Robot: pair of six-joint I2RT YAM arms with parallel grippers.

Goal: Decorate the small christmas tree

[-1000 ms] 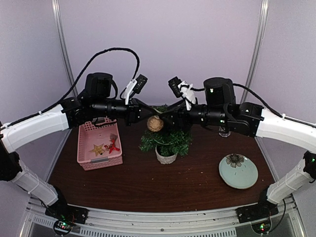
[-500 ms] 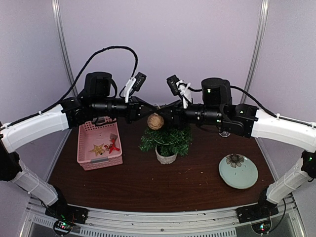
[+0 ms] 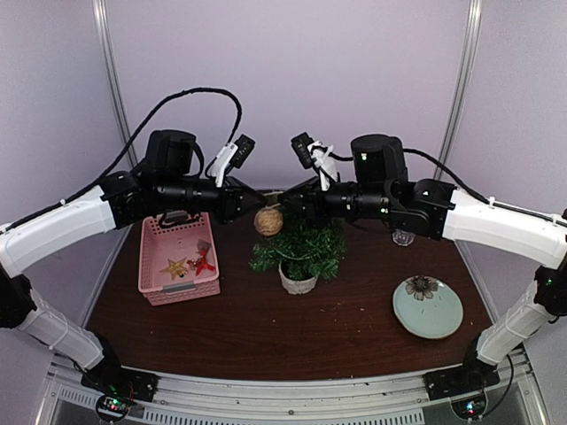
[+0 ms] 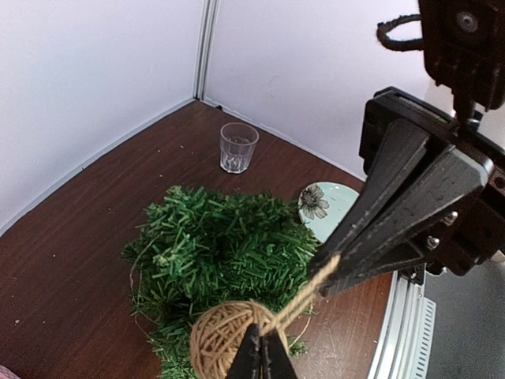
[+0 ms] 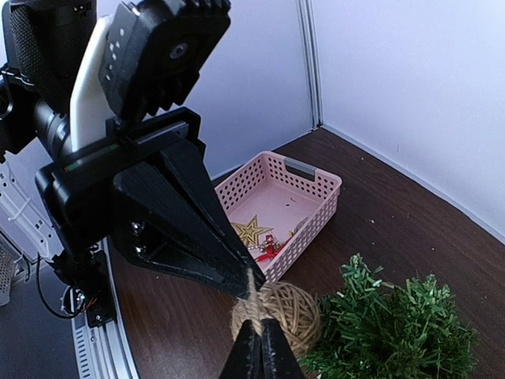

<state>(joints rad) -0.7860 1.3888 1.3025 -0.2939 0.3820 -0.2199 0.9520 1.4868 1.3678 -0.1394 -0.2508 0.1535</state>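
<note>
The small christmas tree (image 3: 301,250) stands in its white pot (image 3: 299,282) mid-table. A round twine ball ornament (image 3: 268,220) hangs just above the tree's left side by a twine loop (image 4: 304,294). My left gripper (image 3: 258,200) and right gripper (image 3: 283,202) meet tip to tip above the ball, each shut on that loop. In the left wrist view my gripper (image 4: 263,346) pinches the string over the ball (image 4: 221,341), with the tree (image 4: 217,249) beyond. In the right wrist view my gripper (image 5: 260,330) pinches it above the ball (image 5: 293,309).
A pink basket (image 3: 148,266) at the left holds a gold star (image 3: 174,266) and a red ornament (image 3: 205,262). A pale green plate (image 3: 428,307) lies front right. A clear glass (image 4: 237,147) stands behind the tree on the right.
Both grippers have moved left together with the twine ball, which hung over the tree's top and now hangs over its left side.
</note>
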